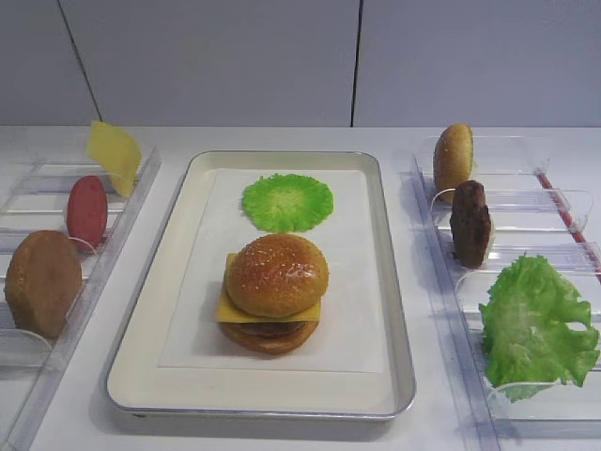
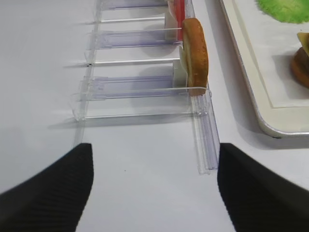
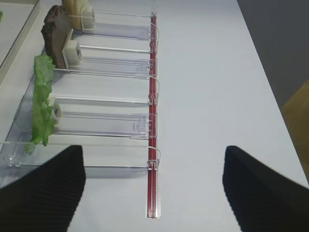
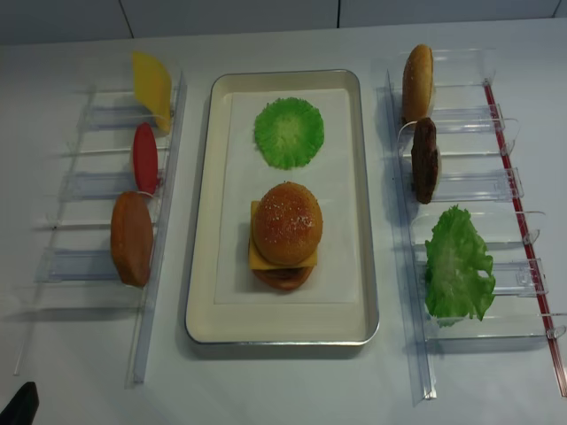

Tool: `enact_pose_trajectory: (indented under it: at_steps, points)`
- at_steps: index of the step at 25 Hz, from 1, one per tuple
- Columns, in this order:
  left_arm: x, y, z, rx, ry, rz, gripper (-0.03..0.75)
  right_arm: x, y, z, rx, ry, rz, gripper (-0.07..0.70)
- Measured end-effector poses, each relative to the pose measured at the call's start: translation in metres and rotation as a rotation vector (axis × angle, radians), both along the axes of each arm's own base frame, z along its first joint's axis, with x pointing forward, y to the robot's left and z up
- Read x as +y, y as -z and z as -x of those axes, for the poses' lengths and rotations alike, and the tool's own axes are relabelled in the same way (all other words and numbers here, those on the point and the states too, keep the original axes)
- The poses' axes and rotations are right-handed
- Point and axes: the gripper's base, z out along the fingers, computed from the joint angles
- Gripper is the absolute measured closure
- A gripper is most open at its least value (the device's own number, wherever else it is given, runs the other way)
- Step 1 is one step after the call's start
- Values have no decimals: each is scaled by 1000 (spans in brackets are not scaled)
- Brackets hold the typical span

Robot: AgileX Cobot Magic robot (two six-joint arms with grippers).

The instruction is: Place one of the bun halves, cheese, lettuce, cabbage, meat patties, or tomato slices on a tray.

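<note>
1. Left gripper: jaws spread wide, holding nothing, low in the left wrist view over bare table short of the left rack.
2. Left rack, left edge of the overhead view: cheese top, tomato slice middle, plain brown disc lowest, all on edge.
3. Tray, centre: a stacked burger with sesame bun top and a green ruffled disc above it.
4. Right rack: bun half, meat patty, lettuce.
5. Right gripper: jaws fully apart, empty.
6. Recommended: close on an upright item's flat faces, lift clear of its slot, set down on bare liner.
7. Both arms are absent from the high views, save a dark gripper tip at the overhead view's bottom left corner; the burger's lower layers are largely covered.
</note>
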Motion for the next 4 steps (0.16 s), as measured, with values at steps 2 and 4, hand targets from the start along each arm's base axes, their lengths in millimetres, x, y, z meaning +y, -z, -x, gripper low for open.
enact_pose_trajectory:
  at_steps: [2, 4]
  points:
    - [0, 0, 0, 0, 0, 0, 223, 0, 0, 0, 0, 0, 0, 43]
    - [0, 0, 0, 0, 0, 0, 223, 0, 0, 0, 0, 1, -1, 43]
